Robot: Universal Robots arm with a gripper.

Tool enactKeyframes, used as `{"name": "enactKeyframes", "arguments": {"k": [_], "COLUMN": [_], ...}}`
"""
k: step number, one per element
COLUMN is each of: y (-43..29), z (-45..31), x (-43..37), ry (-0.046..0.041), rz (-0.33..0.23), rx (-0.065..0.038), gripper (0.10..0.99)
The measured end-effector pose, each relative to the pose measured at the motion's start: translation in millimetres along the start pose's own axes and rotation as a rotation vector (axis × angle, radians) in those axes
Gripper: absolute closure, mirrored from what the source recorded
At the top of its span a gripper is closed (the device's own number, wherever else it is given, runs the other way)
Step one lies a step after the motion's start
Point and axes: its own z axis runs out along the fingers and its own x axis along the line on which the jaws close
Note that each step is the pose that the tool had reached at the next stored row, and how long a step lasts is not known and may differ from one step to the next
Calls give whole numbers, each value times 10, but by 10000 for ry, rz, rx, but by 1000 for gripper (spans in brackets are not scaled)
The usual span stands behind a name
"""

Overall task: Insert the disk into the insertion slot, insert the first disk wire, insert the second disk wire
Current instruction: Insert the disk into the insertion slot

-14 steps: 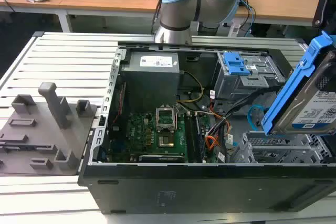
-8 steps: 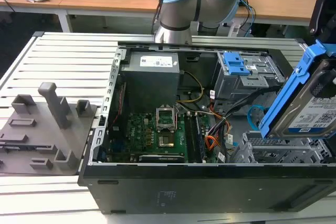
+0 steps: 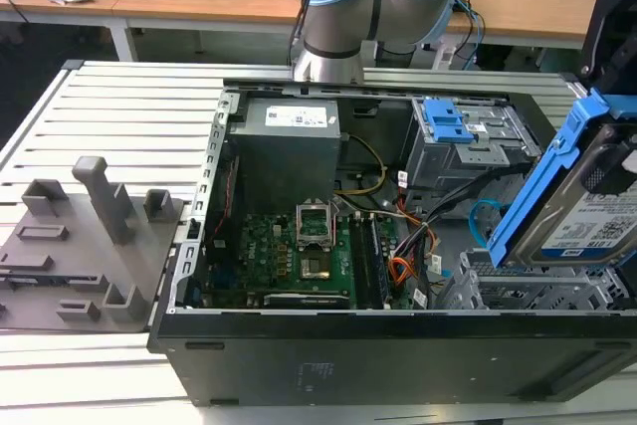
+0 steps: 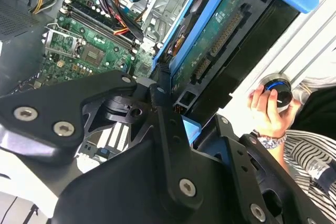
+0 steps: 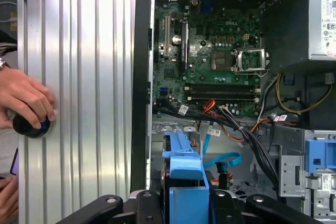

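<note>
Gripper [image 5: 184,203] holds the tilted disk [image 3: 587,216] above the insertion slot [image 3: 528,293].

You have print on the disk [image 3: 582,211] clamped in your hand [image 5: 185,203]: a white-and-blue label [image 3: 595,236] with dark lines of text, too small to make out. Across the open case from the hand, the power supply [image 3: 289,156] carries a white sticker [image 3: 299,116] of fine print, likewise too small to tell. On the motherboard [image 5: 210,51] ahead of the hand sits a small white logo [image 5: 229,26]. White tags [image 5: 182,109] hang on the cables [image 5: 247,135] just ahead of the hand, and their marks cannot be made out.
</note>
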Motion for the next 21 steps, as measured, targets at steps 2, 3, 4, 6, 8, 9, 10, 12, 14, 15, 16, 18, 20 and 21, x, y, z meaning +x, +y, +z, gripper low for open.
{"name": "enactKeyframes", "arguments": {"k": [2, 3, 4, 6, 8, 9, 10, 12, 14, 15, 16, 18, 20, 21], "y": [0, -1, -1, -2, -2, -3, -3, -4, -4, -5, -5, -6, -6, -7], "z": [12, 20, 30, 43, 57, 64, 69, 90, 106, 118, 127, 139, 159, 173], "x": [0, 0, 0, 0, 0, 0, 0, 0, 0, 0, -1, -1, -1, -1], "ry": [0, -1, 0, 0, 0, 0, 0, 0, 0, 0, 0, 0, -1, 0], "rz": [0, 0, 0, 0, 0, 0, 0, 0, 0, 0, 0, 0, 0, 0], "rx": [0, 0, 0, 0, 0, 0, 0, 0, -1, 0, 0, 0, 0, 0], "gripper": [722, 722, 722, 722, 722, 722, 722, 722, 722, 722, 722, 722, 722, 722]}}
